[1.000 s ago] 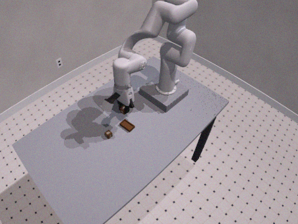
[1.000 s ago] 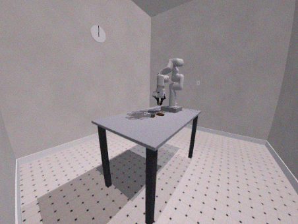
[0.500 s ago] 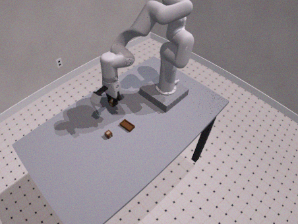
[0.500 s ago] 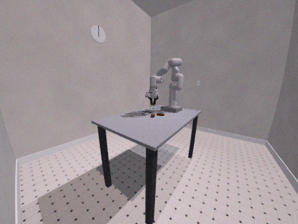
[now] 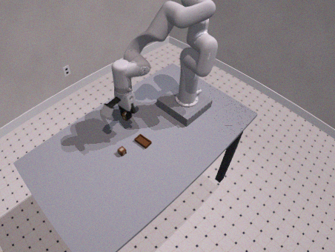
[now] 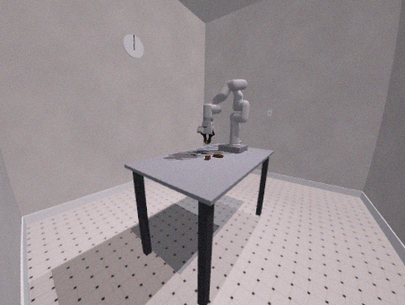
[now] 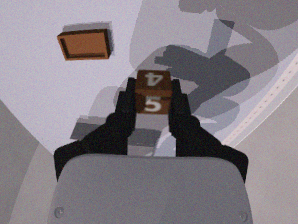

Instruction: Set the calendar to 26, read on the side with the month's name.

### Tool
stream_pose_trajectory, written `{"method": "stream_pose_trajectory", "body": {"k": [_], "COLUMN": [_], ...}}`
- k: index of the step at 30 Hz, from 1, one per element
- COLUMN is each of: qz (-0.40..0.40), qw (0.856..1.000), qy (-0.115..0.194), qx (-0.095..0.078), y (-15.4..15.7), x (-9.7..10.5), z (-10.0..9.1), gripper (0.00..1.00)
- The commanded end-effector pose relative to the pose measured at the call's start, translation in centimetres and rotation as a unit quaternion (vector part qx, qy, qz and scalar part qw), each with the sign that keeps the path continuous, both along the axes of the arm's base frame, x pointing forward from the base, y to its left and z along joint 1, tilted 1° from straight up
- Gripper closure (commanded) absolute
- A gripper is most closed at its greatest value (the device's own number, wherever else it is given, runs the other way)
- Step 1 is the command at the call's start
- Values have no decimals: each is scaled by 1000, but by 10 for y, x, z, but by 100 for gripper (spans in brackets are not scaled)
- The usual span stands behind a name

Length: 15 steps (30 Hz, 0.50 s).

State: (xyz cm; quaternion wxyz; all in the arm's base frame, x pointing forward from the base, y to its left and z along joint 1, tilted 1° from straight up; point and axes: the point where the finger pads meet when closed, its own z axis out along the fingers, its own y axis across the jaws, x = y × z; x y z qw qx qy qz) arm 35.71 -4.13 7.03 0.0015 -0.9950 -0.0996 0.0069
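Calendar tray [image 5: 143,141] [image 6: 218,156] [image 7: 84,45] lying flat and empty, roughly midway between the counter's [image 5: 111,193] [image 6: 202,177] long edges, towards the arm's end; both cube places still to fill. Just beside it, on the side away from the arm's base [image 5: 187,120] [image 6: 233,149], a loose cube [image 5: 121,150] [image 6: 207,158] resting on the counter, probably waiting for its turn; digits too small to tell.

Farther out, raised near the long edge by the wall socket [image 5: 67,70] [image 6: 270,112], the gripper [image 5: 126,114] [image 6: 207,140] [image 7: 153,90], about a third open, with fingers closed on two opposite sides of the other cube [image 5: 125,116] [image 6: 207,142] [image 7: 153,81]. A 4 and a 5 in sight between the fingers, the 4 upside down in the wrist view; neither needed for 26, so perhaps held high for turning. Month's name not readable: date side to be settled before lowering.
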Motion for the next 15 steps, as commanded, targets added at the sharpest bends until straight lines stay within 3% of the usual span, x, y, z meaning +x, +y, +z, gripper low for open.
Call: {"method": "stream_pose_trajectory", "body": {"k": [1, 15], "qz": [0, 0], "qw": [1000, 1000], "qy": [-1, -1], "qx": [0, 0], "y": [0, -1], "x": [1, 1], "z": [-3, -63], "gripper": [73, 73]}}
